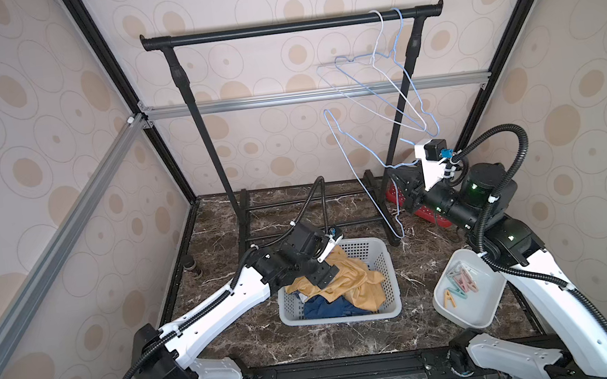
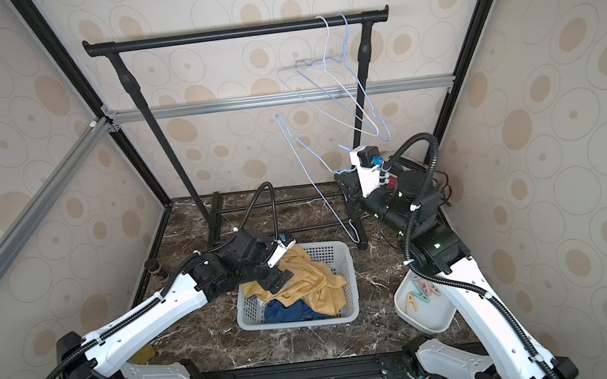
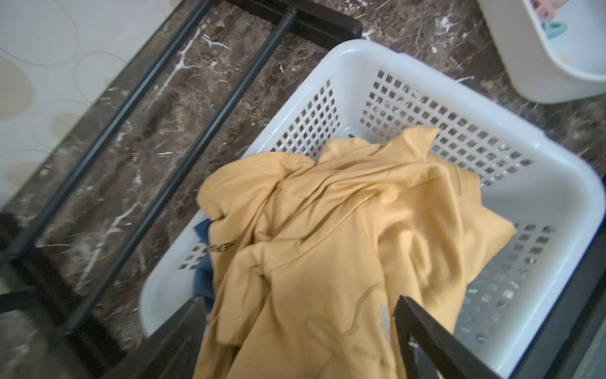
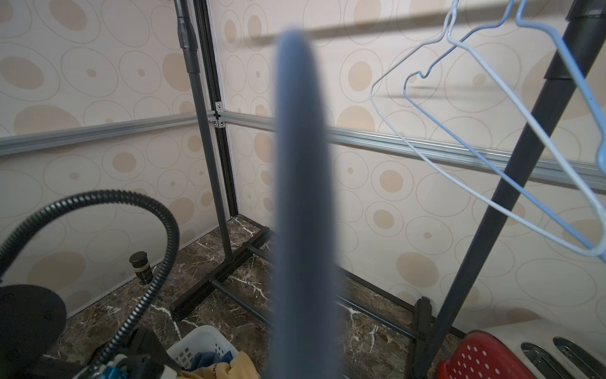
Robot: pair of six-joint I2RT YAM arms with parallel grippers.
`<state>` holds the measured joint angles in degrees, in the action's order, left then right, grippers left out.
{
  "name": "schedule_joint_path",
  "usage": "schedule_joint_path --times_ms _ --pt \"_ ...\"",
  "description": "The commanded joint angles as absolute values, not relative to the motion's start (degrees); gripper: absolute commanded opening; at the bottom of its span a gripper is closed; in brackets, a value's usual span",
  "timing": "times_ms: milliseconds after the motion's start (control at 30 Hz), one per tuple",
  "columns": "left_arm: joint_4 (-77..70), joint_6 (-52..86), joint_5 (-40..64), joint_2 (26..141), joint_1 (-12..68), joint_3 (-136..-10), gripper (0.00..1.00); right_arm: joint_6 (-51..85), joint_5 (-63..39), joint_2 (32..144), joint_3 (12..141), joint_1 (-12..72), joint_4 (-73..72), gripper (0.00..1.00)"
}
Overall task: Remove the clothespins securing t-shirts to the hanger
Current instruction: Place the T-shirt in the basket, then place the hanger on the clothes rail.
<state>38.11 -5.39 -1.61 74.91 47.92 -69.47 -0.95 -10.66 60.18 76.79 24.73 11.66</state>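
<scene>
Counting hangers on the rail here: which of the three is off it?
The low blue hanger, gripped by the right gripper, hook pointing right. The white hanger and the other blue hanger hook over the rail.

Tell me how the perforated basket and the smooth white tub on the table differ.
The basket has walls full of square holes; the tub has solid walls. The basket holds crumpled t-shirts, yellow over blue; the tub holds clothespins. The basket stands mid-table; the tub stands off to the right. Both are pale plastic, open-topped, on the marble table.
</scene>
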Motion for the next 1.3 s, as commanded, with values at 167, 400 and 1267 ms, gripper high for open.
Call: schedule_joint_path --times_ms 167,400,1267 --pt "33.7 -31.7 -14.6 67.2 47.7 -75.2 0.93 1.4 -10.4 60.4 77.7 24.6 23.3 0.00" --pt "16.2 -51.0 -10.5 67.1 47.7 -73.7 0.92 2.8 -10.6 60.7 81.1 24.7 32.4 0.00" --pt "-19.6 -73.1 0.3 86.1 51.4 -77.1 0.63 7.6 -13.5 58.9 82.3 26.5 38.6 0.00"
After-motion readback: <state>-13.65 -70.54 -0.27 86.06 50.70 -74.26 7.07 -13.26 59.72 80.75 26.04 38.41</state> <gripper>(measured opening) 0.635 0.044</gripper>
